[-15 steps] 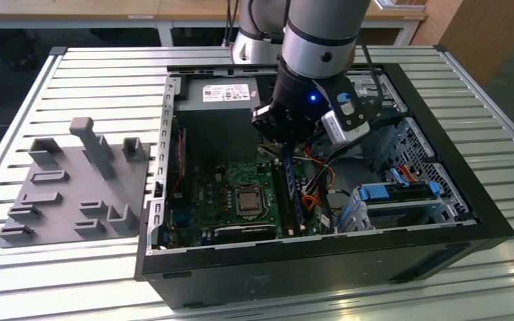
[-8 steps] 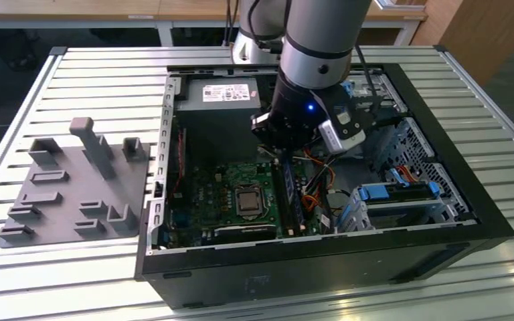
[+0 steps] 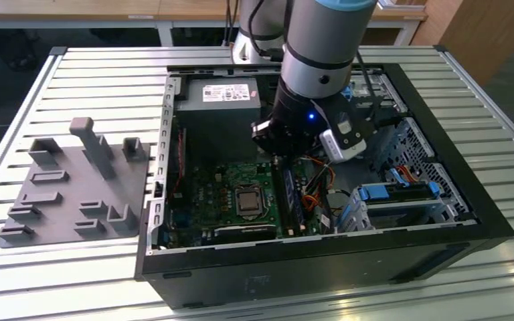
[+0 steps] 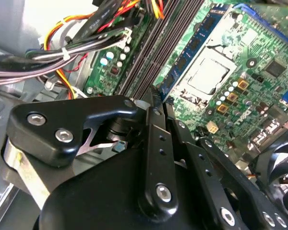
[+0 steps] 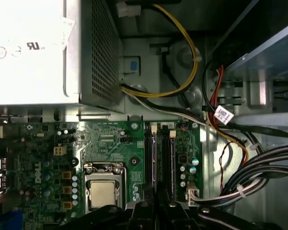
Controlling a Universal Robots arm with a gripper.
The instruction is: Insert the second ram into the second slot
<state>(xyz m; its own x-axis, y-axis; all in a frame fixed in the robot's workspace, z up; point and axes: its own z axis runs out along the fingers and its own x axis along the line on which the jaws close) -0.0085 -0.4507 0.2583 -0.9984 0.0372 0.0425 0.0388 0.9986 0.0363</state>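
Note:
The second ram, a blue-green stick with black chips, is held in my gripper above the memory slots. It shows in the exterior view and the first wrist view too. My gripper is shut, its black fingertips closed on the far end of this stick. Over the motherboard the gripper hangs at the far end of the slots. Dark parallel slots run beside the stick; what sits in them I cannot tell.
The open computer case lies on a slatted table. A silver power supply sits at the back. Cable bundles crowd the side beyond the slots. Blue drive brackets lie on the exterior view's right, a grey fixture tray on its left.

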